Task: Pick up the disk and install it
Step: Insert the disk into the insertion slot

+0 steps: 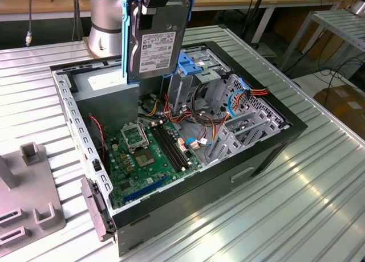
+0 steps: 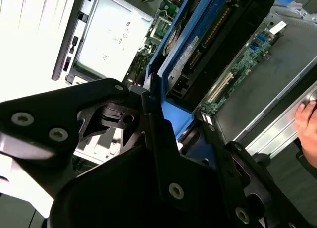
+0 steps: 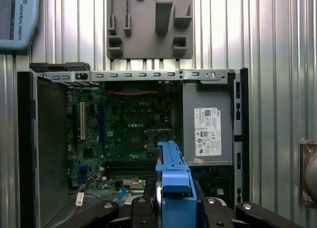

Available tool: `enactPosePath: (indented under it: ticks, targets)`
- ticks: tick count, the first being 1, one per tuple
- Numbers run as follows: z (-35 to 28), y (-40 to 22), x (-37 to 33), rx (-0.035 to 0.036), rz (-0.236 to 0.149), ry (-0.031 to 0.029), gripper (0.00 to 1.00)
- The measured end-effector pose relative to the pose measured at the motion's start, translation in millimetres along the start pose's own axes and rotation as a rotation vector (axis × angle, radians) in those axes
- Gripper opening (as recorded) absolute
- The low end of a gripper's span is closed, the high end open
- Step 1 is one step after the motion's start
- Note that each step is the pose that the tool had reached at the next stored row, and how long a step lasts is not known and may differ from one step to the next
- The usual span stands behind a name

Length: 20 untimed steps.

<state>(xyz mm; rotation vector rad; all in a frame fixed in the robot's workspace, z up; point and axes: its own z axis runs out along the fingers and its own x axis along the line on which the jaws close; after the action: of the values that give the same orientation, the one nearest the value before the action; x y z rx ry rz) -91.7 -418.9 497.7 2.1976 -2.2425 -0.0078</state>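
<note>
Blue-bracketed, the disk (image 1: 157,43) is hanging on edge over the open computer case (image 1: 256,165), the hand (image 1: 153,0) clenching its top, apparently so its lower edge is pointing toward the drive cage (image 1: 191,74) beside it.

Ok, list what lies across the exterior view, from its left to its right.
From its left: grey fixture block → the disk, raised upright over the open case → orange and red cables → cardboard box.
</note>
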Motion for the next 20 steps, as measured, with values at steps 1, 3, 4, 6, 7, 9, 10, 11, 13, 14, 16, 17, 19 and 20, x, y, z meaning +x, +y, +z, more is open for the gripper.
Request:
enactPosePath:
  ticks: [1,3,4,6,7,9,10,11,13,14,16,17,19,20]
  targets:
    - [0.0,-2.5,-0.1,0.0,0.0,0.0,0.37]
    - [0.0,-7.2,-0.1,0.0001,0.0,0.0,0.37]
    - [0.0,-8.7,-0.2,0.0,0.0,0.0,0.37]
    - [0.0,-10.7,-0.1,0.0,0.0,0.0,0.37]
    - [0.0,-11.5,0.0,0.0001,0.0,-0.0001,0.37]
    - [0.0,-12.5,0.2,0.0001,0.0,-0.0001,0.37]
    - [0.0,-12.8,0.5,0.0,0.0,0.0,0.37]
    - [0.0,-13.1,0.9,0.0001,0.0,-0.0001,0.37]
    - [-0.1,-13.7,1.8,0.0,0.0,0.0,0.37]
    - [-0.1,-13.9,2.4,0.0,0.0,0.0,0.37]
    - [0.0,-14.5,4.2,0.0001,0.0,-0.0001,0.37]
    - [-0.1,-14.8,5.2,0.0,0.0,0.0,0.37]
    - [0.0,-15.5,7.6,0.0001,0.0,-0.0001,0.37]
    - [-0.1,-15.8,8.8,0.0,0.0,0.0,0.37]
